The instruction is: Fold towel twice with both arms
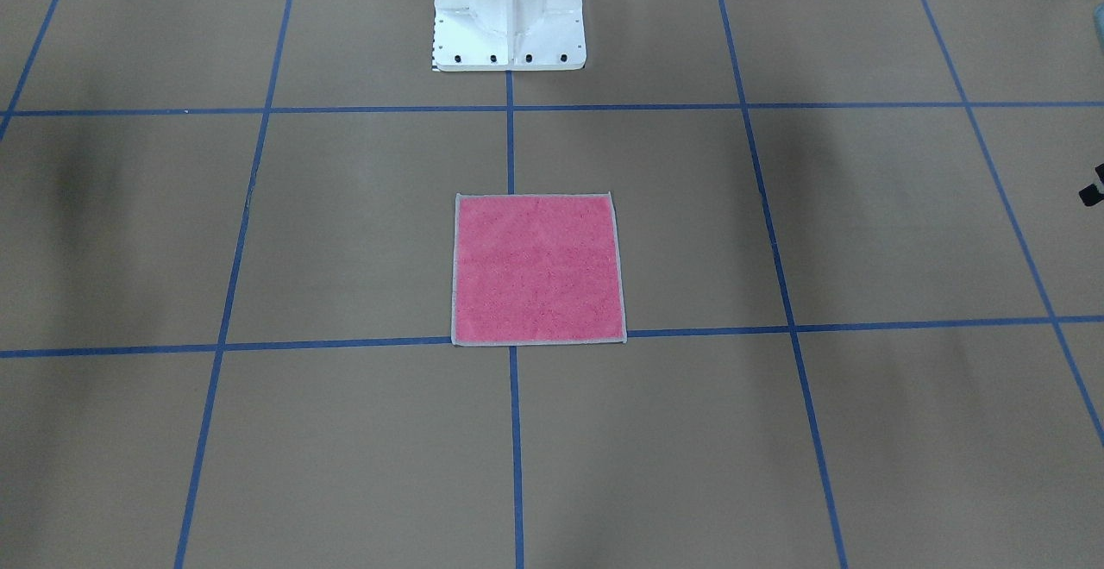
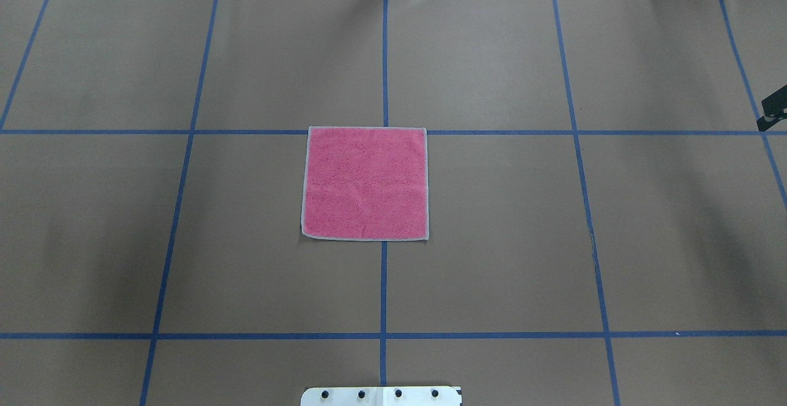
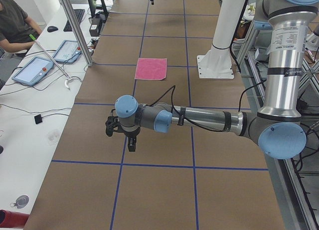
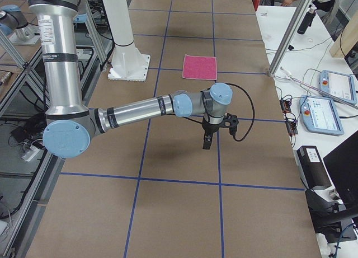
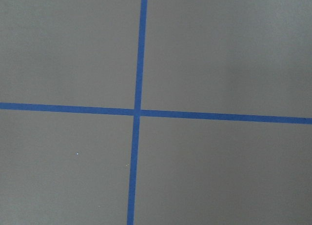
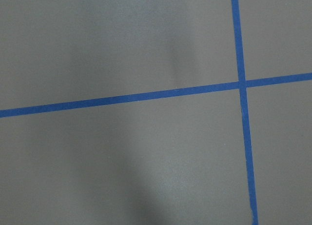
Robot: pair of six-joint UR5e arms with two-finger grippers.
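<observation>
The large table covered in brown paper (image 2: 492, 240) is marked into rectangles by blue tape lines (image 2: 384, 55). The white metal pedestal base (image 1: 509, 13) stands at the robot's edge of it, on the centre line. The left arm of silver-grey tube with light-blue joint caps (image 3: 199, 121) reaches out level and low over the paper towards the table's left end, its wrist turned down. The right arm, of the same build (image 4: 140, 109), does the same towards the right end. Both arms are well apart from the cloth. The small square terry towel, pink with a light grey stitched border (image 2: 365, 183), lies flat and unfolded, pink face up, in the middle of the table. It sits straight out from the pedestal but is not touching it. The centre tape line runs under it, and its edge farthest from the robot lies along a cross line of tape. All 4 edges are straight, and nothing rests on it. The black left gripper (image 3: 131, 145) hangs pointing down above the paper beside a tape line. The black right gripper (image 4: 206, 141) hangs the same way at the other end. Neither holds anything, and their fingers stand wide. The 2 wrist views show only brown paper and 1 crossing of tape each.
</observation>
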